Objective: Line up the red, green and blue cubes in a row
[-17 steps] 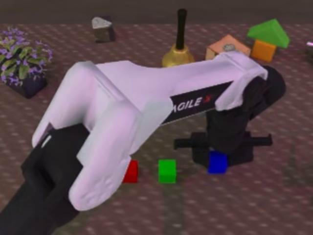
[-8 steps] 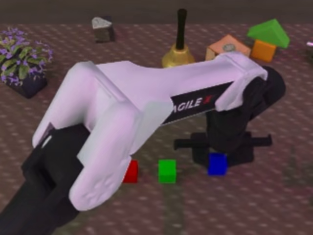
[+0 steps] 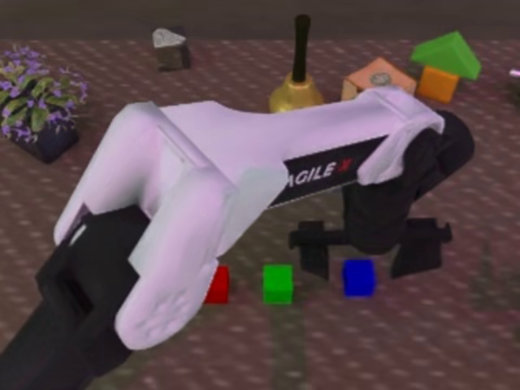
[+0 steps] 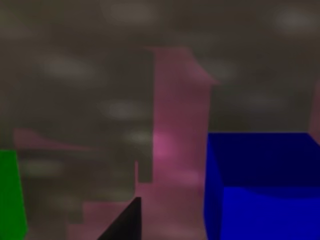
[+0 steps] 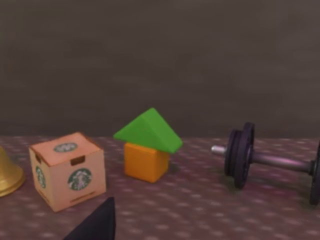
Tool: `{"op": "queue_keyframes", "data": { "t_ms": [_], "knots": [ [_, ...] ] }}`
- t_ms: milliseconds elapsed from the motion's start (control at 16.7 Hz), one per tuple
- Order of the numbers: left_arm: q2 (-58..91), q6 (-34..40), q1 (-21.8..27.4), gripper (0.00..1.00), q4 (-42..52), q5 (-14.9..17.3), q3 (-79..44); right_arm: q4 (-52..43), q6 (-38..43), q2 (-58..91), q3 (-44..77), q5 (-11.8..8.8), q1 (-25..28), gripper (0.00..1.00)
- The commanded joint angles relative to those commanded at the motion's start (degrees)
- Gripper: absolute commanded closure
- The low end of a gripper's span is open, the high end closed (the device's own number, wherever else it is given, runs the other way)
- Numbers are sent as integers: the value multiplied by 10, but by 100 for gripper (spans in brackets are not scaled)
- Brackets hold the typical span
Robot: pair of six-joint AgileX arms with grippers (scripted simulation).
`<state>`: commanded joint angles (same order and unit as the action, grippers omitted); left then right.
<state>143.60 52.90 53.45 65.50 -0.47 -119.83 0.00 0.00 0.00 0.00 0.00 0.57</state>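
Observation:
The red cube (image 3: 218,286), green cube (image 3: 277,283) and blue cube (image 3: 358,277) lie in a row on the table near its front, unevenly spaced. The red one is half hidden under my left arm. My left gripper (image 3: 366,252) stands open just above and behind the blue cube, one finger on each side, touching nothing. The left wrist view shows the blue cube (image 4: 265,185) close up, the green cube (image 4: 10,195) at the edge and one dark fingertip (image 4: 125,225). Of my right gripper only one dark fingertip (image 5: 97,225) shows, in the right wrist view.
At the back stand a brass bell (image 3: 296,91), a peach cube with round emblems (image 3: 375,77), an orange block with a green wedge (image 3: 443,67), a small grey stone block (image 3: 171,47) and a purple flower pot (image 3: 36,101). A dumbbell (image 5: 270,160) lies at the right.
My left gripper has opened: its fingers spread apart from the blue cube, which now sits free on the table in line with the green and red cubes.

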Motion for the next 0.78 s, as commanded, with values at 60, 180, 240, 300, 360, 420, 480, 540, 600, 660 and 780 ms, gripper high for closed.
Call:
{"op": "queue_keyframes", "data": {
  "t_ms": [60,180,240,300,360,420,480,540,600,660,780],
  "knots": [
    [0,0,0,0,0,0,0,0,0,0,0,0,0,0],
    [0,0,0,0,0,0,0,0,0,0,0,0,0,0],
    [0,0,0,0,0,0,0,0,0,0,0,0,0,0],
    [0,0,0,0,0,0,0,0,0,0,0,0,0,0],
    [0,0,0,0,0,0,0,0,0,0,0,0,0,0],
    [0,0,0,0,0,0,0,0,0,0,0,0,0,0],
    [0,0,0,0,2,0,-2,0,0,0,0,0,0,0],
    [0,0,0,0,10,0,-10,0,0,0,0,0,0,0],
    [-1,1,-1,0,24,0,-24,0,0,0,0,0,0,0],
    [-2,3,-3,0,44,0,-42,0,0,0,0,0,0,0],
    [-6,3,-6,0,94,0,-83,0,0,0,0,0,0,0]
  ]
}}
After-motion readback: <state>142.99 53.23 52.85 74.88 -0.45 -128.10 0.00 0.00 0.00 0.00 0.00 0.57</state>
